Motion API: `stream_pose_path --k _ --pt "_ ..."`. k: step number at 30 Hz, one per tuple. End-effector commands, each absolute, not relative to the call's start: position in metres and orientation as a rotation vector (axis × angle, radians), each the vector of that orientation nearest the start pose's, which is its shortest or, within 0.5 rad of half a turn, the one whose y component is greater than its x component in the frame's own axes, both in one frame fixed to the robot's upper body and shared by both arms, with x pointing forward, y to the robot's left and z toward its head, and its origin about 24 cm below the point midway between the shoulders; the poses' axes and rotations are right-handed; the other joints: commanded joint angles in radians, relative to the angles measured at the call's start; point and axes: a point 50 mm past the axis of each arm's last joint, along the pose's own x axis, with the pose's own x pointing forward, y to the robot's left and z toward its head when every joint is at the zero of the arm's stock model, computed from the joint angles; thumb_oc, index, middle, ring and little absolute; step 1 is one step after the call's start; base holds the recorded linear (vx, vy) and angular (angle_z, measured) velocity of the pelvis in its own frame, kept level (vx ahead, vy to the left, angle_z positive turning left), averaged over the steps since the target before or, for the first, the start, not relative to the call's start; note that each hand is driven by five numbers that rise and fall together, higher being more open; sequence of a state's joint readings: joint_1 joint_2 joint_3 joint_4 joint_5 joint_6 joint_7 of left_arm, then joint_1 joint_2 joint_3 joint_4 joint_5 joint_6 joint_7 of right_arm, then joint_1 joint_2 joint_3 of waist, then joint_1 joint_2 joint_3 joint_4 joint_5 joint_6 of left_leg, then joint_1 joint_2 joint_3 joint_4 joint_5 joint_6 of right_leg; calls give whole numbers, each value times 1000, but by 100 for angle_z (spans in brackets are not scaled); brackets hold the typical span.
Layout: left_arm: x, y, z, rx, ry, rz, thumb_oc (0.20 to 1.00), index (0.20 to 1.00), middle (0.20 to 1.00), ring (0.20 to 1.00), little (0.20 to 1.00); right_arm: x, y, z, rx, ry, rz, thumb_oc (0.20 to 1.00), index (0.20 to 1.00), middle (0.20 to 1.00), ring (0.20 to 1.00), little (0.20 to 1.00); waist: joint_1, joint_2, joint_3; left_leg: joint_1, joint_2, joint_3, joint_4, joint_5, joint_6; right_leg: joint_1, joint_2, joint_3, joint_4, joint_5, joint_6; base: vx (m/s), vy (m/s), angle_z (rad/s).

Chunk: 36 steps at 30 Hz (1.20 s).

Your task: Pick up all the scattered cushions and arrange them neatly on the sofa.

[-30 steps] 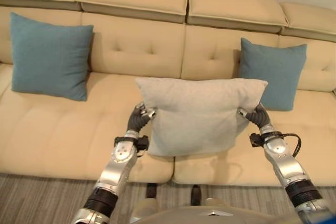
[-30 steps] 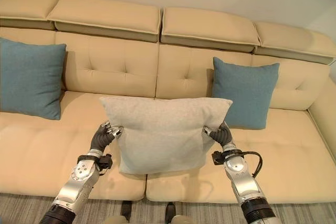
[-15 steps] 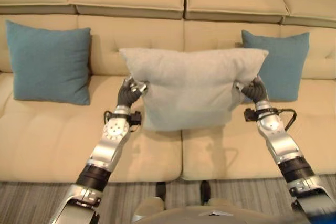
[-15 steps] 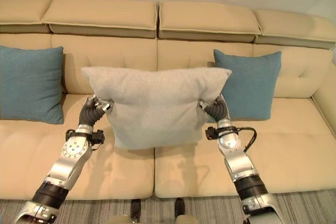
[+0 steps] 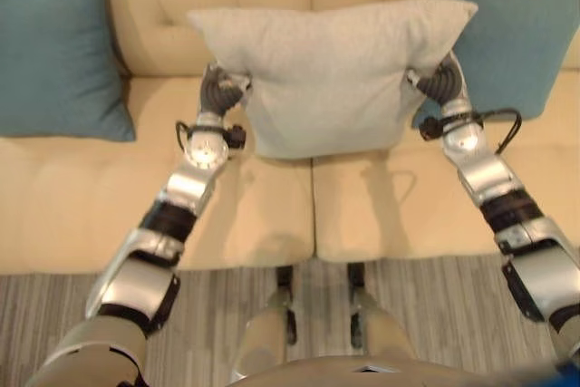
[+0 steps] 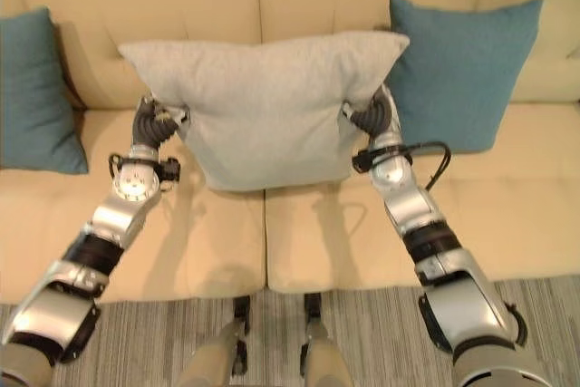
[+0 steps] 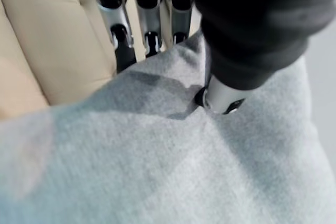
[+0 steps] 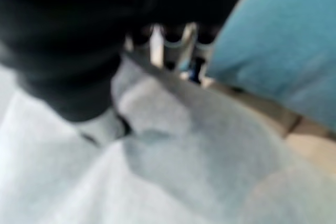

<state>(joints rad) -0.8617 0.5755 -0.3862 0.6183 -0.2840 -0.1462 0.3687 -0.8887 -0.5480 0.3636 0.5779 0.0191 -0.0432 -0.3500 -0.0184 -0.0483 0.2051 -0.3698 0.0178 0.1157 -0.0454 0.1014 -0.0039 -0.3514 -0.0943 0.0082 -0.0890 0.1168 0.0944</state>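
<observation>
A light grey cushion [image 5: 326, 74] hangs upright in the air in front of the cream sofa [image 5: 236, 206], over the seam between two seat pads. My left hand [image 5: 220, 90] pinches its left edge, thumb [image 7: 220, 95] pressed into the cloth and fingers [image 7: 118, 30] behind it. At the cushion's right edge my right hand [image 5: 435, 82] grips the same way, its thumb [image 8: 102, 124] on the front face. The cushion's right upper corner overlaps a teal cushion [image 5: 507, 33] leaning against the backrest. A second teal cushion [image 5: 56, 56] leans at the sofa's left.
Bare seat pads lie below and beside the held cushion. A grey striped carpet [image 5: 435, 314] runs along the sofa's front edge.
Both hands have carried the grey cushion toward the backrest. The camera has tilted down and moved closer, so the sofa's top has left the picture.
</observation>
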Motion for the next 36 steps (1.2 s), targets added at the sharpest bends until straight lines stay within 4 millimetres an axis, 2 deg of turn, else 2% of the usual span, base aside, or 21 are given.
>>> stream_pose_path --k 1,5,8,19,27,36 --pt "379 187 279 437 -703 186 200 200 200 200 200 381 -176 271 -570 -658 -230 200 200 200 200 200 5 -33 -42 -26 -15 -20 137 -138 -39 -1 -27 -26 91 -26 77 0 0 0" --pt "376 187 309 474 -789 221 200 200 200 200 200 387 -176 281 -579 -651 -235 200 200 200 200 200 11 -36 -36 -51 -22 -27 134 -138 -39 -22 -34 -30 76 -10 89 56 30 -1" --pt "373 185 313 461 -812 219 200 200 200 200 200 388 -171 285 -579 -658 -221 200 200 200 200 200 22 -36 -29 -41 -25 -31 135 -149 -41 -9 -36 -39 72 -17 90 56 17 -2" --pt "372 187 319 426 -832 245 200 200 200 200 200 388 -162 297 -556 -689 -208 200 200 200 200 200 51 -56 -9 -57 -30 -51 138 -143 -45 -2 -43 -72 58 -11 94 27 -18 9" --pt "381 187 305 483 -752 220 200 200 200 200 200 393 -165 288 -568 -638 -209 200 200 200 200 200 56 -58 12 -89 -33 -56 147 -139 -50 -19 -46 -91 71 -10 93 -6 -9 11" --pt "392 190 304 506 -678 246 200 200 200 200 200 403 -162 279 -579 -562 -212 200 200 200 200 200 49 -59 51 -156 -34 -55 180 -137 -49 -80 -49 -96 89 -3 93 -35 1 1"
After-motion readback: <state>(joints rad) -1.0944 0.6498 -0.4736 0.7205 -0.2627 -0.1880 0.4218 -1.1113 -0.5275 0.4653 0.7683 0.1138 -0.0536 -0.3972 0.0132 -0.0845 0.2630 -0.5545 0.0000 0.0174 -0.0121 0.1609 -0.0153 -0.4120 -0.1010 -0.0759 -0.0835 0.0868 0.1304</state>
